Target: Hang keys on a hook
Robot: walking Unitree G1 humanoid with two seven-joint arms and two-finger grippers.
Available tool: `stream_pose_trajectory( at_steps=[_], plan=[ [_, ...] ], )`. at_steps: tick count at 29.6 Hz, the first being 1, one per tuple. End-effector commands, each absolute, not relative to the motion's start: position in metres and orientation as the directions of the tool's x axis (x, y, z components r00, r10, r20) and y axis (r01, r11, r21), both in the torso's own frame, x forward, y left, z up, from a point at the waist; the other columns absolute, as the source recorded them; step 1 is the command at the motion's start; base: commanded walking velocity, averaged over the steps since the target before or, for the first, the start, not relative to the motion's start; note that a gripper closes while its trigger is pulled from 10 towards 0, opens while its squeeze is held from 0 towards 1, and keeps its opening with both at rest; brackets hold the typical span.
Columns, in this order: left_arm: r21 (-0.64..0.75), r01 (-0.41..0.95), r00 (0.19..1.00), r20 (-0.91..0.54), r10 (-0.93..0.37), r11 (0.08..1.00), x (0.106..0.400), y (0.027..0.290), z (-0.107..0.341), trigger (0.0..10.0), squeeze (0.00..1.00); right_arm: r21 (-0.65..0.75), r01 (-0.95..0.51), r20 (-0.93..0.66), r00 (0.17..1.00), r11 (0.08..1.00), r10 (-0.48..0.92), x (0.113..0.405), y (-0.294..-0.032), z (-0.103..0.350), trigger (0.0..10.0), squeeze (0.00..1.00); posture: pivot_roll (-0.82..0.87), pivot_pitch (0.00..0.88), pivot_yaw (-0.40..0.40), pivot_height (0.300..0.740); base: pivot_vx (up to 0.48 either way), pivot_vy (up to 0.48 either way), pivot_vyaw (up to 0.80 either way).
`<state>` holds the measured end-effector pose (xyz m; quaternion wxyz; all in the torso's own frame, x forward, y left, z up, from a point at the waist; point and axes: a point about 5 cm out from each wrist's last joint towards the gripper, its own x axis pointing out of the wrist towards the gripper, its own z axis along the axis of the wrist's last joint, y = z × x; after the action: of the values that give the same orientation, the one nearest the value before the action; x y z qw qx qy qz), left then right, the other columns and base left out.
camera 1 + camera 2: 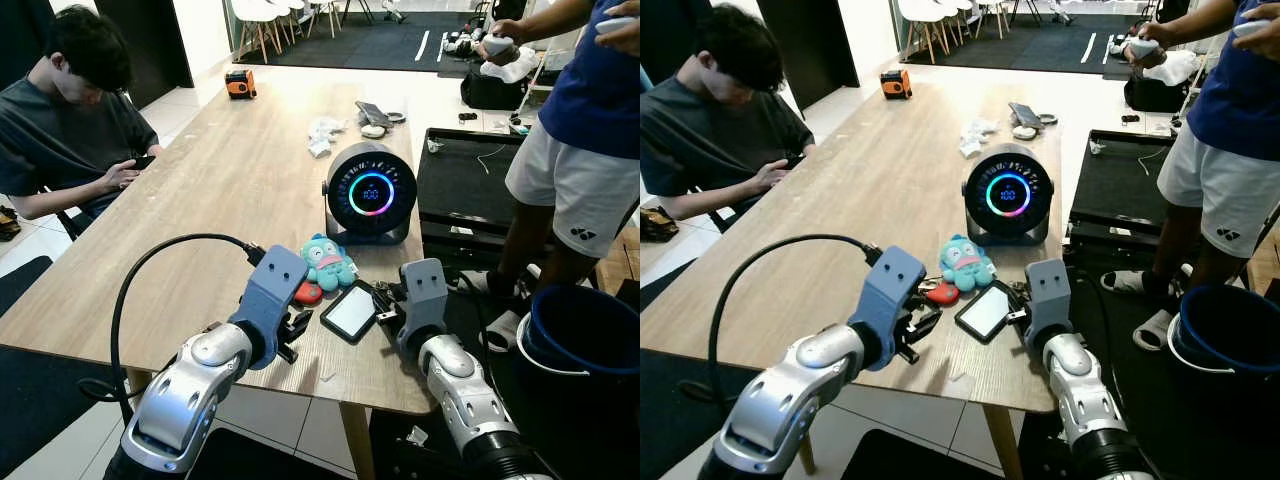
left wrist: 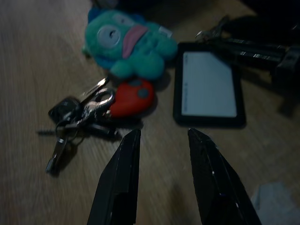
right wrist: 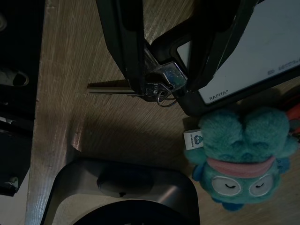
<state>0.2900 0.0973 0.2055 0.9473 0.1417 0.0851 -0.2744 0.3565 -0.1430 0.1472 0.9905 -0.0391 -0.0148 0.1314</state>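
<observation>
Both arms work low over the near edge of the long light-wood counter [image 1: 230,170], lower centre of the head views.

Task objects: two key groups.
- A dark bunch of keys on a silver clasp [image 2: 77,119] lies flat on the wood, joined to a red oval fob [image 2: 131,97] and just beside a teal plush toy with a pink mouth [image 2: 129,44].
- A single brass-coloured key with a silver metal piece on a small ring [image 3: 119,87] lies at the corner of a black-framed card holder with a white face [image 3: 253,70].

No hook can be made out in any view.

Left claw [image 2: 159,136]: fingers parted by a moderate gap, nothing between them, tips hovering just short of the fob and card holder. Key bunch sits to the left of the tips in the wrist frame, not lined up with the gap. Judgement: staged for a pick, needs re-aiming toward the bunch.

Right claw [image 3: 164,70]: fingers parted, straddling the ring end of the single key; the key sits between them, apparently unclamped. Judgement: placed so closing would pinch at the ring, lifting the key off the flat surface.

A round black fan with a glowing ring display [image 1: 370,192] stands behind the toy. One person sits upper left; another stands upper right.
</observation>
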Motion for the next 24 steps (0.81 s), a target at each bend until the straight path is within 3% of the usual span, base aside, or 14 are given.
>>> stream_pose_trajectory(
  at_steps=[1,5,7,8,9,10,11,12,15,16,17,19,20,24],
  plan=[
    [0.223,0.549,0.825,-0.297,-0.481,0.805,0.2847,0.1054,0.1968,10.0,0.0,-0.058,-0.258,-0.036,0.966,0.965,0.256,0.3501,-0.1449,0.1306,10.0,0.0,0.13,0.196,0.073,0.74,0.0,0.0,0.0],
    [0.206,0.553,0.818,-0.318,-0.479,0.807,0.2798,0.1088,0.1942,10.0,0.0,-0.074,-0.256,-0.037,0.967,0.964,0.253,0.349,-0.1464,0.1287,10.0,0.0,0.14,0.197,0.077,0.74,0.0,0.0,0.0],
    [0.207,0.552,0.817,-0.327,-0.475,0.808,0.2782,0.1097,0.1919,9.0,0.0,-0.072,-0.255,-0.034,0.967,0.964,0.253,0.349,-0.1461,0.1288,10.0,0.0,0.14,0.196,0.078,0.74,0.0,0.0,0.0],
    [0.208,0.551,0.817,-0.33,-0.473,0.808,0.2777,0.1095,0.1908,7.0,0.0,-0.07,-0.254,-0.032,0.967,0.965,0.252,0.3493,-0.1459,0.129,10.0,0.0,0.14,0.197,0.078,0.74,0.0,0.0,0.0],
    [0.208,0.551,0.817,-0.33,-0.473,0.808,0.2777,0.1095,0.1908,7.0,0.0,-0.07,-0.254,-0.032,0.967,0.965,0.252,0.3493,-0.1459,0.129,10.0,0.0,0.14,0.197,0.078,0.74,0.0,0.0,0.0],
    [0.208,0.551,0.817,-0.331,-0.472,0.808,0.2774,0.1092,0.1901,6.1,0.0,-0.069,-0.253,-0.031,0.967,0.965,0.252,0.3495,-0.1457,0.1292,10.0,0.0,0.14,0.196,0.077,0.74,0.0,0.0,0.0],
    [0.209,0.551,0.817,-0.332,-0.472,0.808,0.2773,0.109,0.1899,6.1,0.0,-0.069,-0.253,-0.031,0.967,0.965,0.251,0.3497,-0.1455,0.1292,10.0,0.0,0.14,0.196,0.077,0.74,0.0,0.0,0.0],
    [0.21,0.551,0.817,-0.332,-0.471,0.807,0.2772,0.1085,0.1897,4.8,0.0,-0.068,-0.254,-0.029,0.967,0.965,0.252,0.35,-0.145,0.1296,10.0,0.0,0.14,0.196,0.076,0.74,0.0,0.0,0.0],
    [0.215,0.552,0.817,-0.332,-0.471,0.806,0.2774,0.1078,0.1893,4.7,0.0,-0.067,-0.257,-0.026,0.966,0.964,0.256,0.3503,-0.144,0.1301,10.0,0.0,0.14,0.194,0.075,0.74,0.0,0.0,0.0],
    [0.216,0.551,0.818,-0.332,-0.47,0.806,0.2775,0.1076,0.1895,4.9,0.0,-0.067,-0.258,-0.023,0.966,0.964,0.257,0.3504,-0.1436,0.1307,10.0,0.0,0.14,0.193,0.074,0.74,0.0,0.0,0.0],
    [0.218,0.551,0.819,-0.329,-0.471,0.806,0.2775,0.1074,0.1899,7.2,0.0,-0.068,-0.259,-0.016,0.966,0.964,0.258,0.3505,-0.1434,0.1315,10.0,0.0,0.13,0.192,0.074,0.74,0.0,0.0,0.0],
    [0.218,0.551,0.819,-0.329,-0.471,0.806,0.2774,0.1074,0.1901,7.2,0.0,-0.068,-0.259,-0.013,0.966,0.964,0.258,0.3505,-0.1434,0.1318,10.0,0.0,0.13,0.192,0.074,0.74,0.0,0.0,0.0],
    [0.219,0.546,0.822,-0.328,-0.466,0.809,0.2775,0.1076,0.1903,10.0,0.0,-0.068,-0.258,-0.012,0.966,0.964,0.258,0.3506,-0.1436,0.1321,10.0,0.0,0.13,0.19,0.074,0.74,0.0,0.0,0.0],
    [0.223,0.534,0.831,-0.32,-0.456,0.816,0.2785,0.1085,0.1912,10.0,0.0,-0.08,-0.258,-0.014,0.966,0.963,0.258,0.3491,-0.146,0.1307,10.0,0.0,0.13,0.189,0.073,0.74,0.0,0.0,0.0]
  ],
)
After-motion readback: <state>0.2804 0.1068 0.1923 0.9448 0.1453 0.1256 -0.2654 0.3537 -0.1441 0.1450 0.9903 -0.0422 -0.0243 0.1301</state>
